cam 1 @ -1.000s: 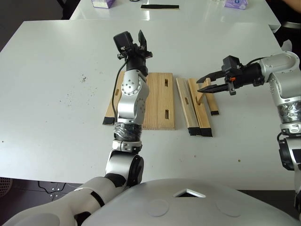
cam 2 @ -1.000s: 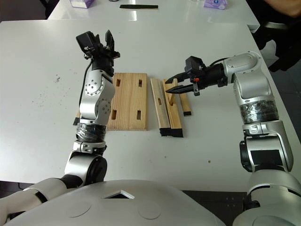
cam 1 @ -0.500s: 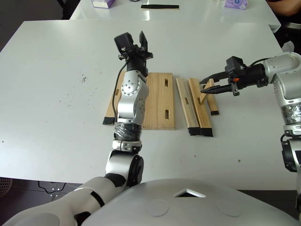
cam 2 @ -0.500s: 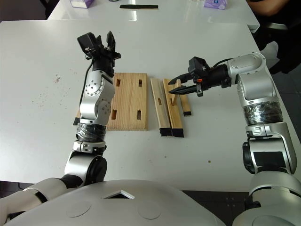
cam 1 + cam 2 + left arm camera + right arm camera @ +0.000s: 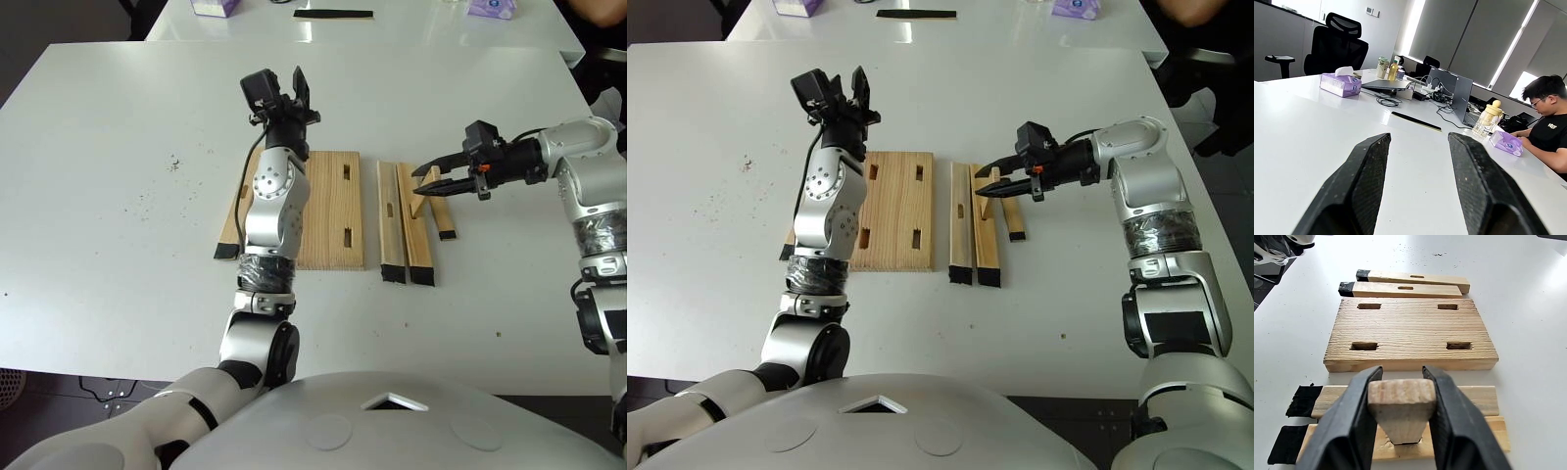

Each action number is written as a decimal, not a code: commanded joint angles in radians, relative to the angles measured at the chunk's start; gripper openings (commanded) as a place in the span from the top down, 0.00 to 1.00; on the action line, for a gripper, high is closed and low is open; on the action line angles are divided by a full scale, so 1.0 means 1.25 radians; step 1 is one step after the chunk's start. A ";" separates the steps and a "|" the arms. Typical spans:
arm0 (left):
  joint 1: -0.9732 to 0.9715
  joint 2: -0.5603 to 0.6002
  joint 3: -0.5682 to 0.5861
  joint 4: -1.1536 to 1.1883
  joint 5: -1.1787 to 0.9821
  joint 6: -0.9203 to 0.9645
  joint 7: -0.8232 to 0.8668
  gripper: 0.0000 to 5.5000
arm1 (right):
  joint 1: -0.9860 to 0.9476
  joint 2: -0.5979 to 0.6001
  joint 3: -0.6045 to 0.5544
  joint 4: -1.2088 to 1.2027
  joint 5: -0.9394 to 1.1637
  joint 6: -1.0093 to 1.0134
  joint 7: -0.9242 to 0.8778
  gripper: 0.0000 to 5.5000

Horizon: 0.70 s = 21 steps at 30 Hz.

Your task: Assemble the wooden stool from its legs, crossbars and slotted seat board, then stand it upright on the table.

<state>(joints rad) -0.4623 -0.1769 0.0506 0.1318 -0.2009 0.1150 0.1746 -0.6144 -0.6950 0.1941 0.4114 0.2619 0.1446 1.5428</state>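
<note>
The slotted seat board [image 5: 328,211] lies flat mid-table. Two legs [image 5: 404,223] with black ends lie side by side just right of it. A shorter crossbar [image 5: 445,213] rests beyond them. Two more legs [image 5: 1405,285] lie on the board's left side, partly hidden by my left arm. My right gripper [image 5: 420,183] is shut on a short wooden crossbar [image 5: 1400,407], which stands tilted with its lower end in the slot of the right-hand leg [image 5: 1449,445]. My left gripper [image 5: 290,86] is raised above the board's far edge, open and holding nothing.
Dark specks [image 5: 174,162] dot the table on the left. On the second table behind lie a black strip [image 5: 333,14] and purple tissue packs [image 5: 490,8]. Bare white tabletop [image 5: 118,255] extends on the near side and left.
The two legs right of the board have swung their near ends left, closer to the board and straighter. My right gripper with the crossbar shifted slightly left. The left arm barely moved.
</note>
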 commanded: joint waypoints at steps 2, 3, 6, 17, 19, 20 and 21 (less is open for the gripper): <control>-0.014 -0.017 0.002 0.003 -0.006 0.003 -0.006 0.60 | 0.083 -0.002 0.028 0.031 -0.041 -0.007 -0.015 0.76; -0.013 -0.015 0.002 0.001 -0.006 0.006 -0.008 0.60 | 0.094 0.001 0.030 0.035 -0.044 -0.010 -0.024 0.76; -0.013 -0.010 0.001 -0.004 -0.008 0.015 -0.016 0.60 | 0.111 0.009 0.040 0.047 -0.055 -0.027 -0.044 0.76; -0.015 -0.011 -0.003 -0.002 -0.004 0.022 -0.027 0.60 | 0.103 0.031 0.044 0.055 -0.047 -0.014 -0.066 0.76; -0.014 -0.012 -0.002 -0.002 -0.004 0.021 -0.027 0.60 | 0.092 0.042 0.029 0.057 -0.039 -0.007 -0.091 0.76; -0.013 -0.012 -0.001 -0.003 -0.004 0.020 -0.025 0.60 | 0.087 0.041 0.022 0.051 -0.026 -0.004 -0.081 0.76; -0.013 -0.012 -0.001 -0.003 -0.003 0.020 -0.024 0.60 | 0.087 0.040 0.012 0.039 -0.008 0.001 -0.075 0.70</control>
<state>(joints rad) -0.4641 -0.1774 0.0473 0.1281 -0.2045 0.1369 0.1452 -0.5690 -0.6536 0.1867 0.4265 0.2950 0.0981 1.4589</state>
